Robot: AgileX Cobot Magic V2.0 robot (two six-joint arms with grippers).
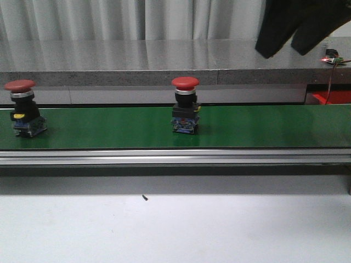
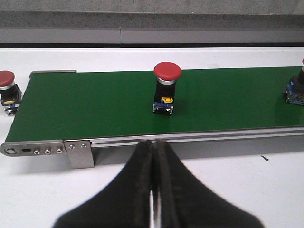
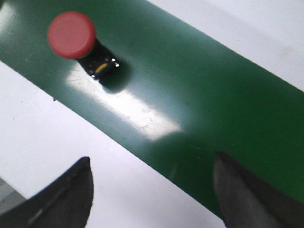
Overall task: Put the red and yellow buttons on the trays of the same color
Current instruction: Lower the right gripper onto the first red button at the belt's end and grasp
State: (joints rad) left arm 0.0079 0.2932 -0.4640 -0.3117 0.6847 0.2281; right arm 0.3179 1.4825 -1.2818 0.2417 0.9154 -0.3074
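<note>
Showing third red button off belt: left wrist only | left gripper closed | right gripper open

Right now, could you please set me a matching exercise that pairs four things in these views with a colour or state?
Things:
1. left tool
2. right tool
3. belt
4. middle button's cap

Colour or state:
A. green
B. shut
C. red
D. open

Pairs: 1-B, 2-D, 3-A, 4-C
</note>
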